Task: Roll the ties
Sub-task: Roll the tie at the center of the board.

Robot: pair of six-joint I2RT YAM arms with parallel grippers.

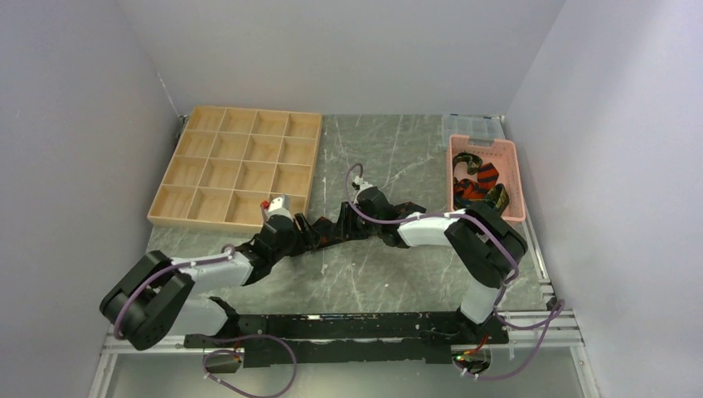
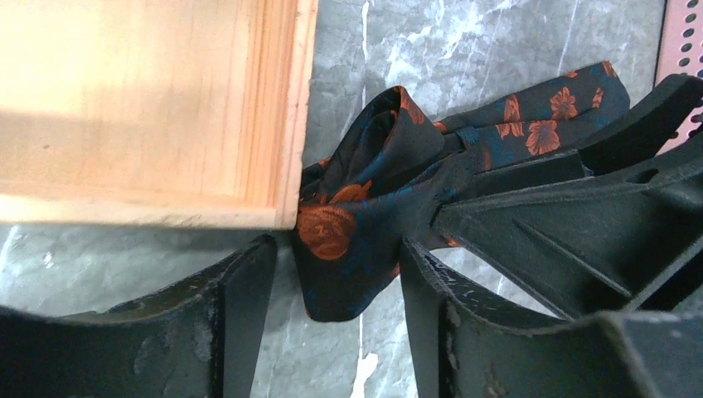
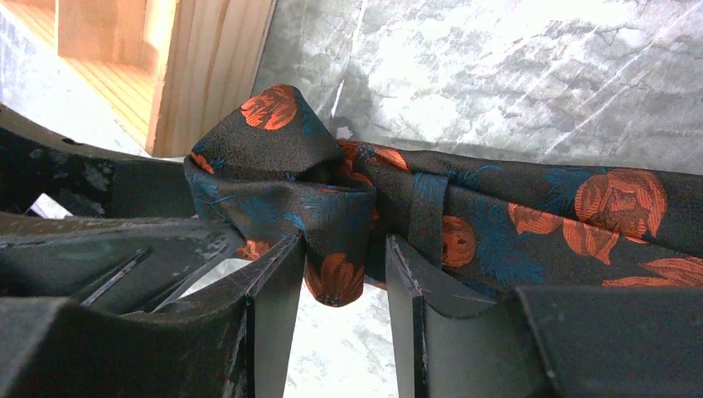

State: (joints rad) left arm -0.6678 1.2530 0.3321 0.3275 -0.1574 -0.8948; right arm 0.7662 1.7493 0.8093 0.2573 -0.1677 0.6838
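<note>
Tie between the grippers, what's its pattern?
Black tie with orange flowers and blue leaves; clearest in the right wrist view.

Left gripper (image 2: 336,298) straddles the tie (image 2: 356,207), fingers (image 2: 236,323) on either side, with a thin gap by the seven o'clock one. Right gripper (image 2: 443,199) reaches in from three o'clock, pinching the bunched fabric over the marble table (image 2: 497,50). Wooden tray (image 2: 149,108) at ten o'clock, its corner right against the tie. Pink basket (image 2: 684,33) at two o'clock.
</note>
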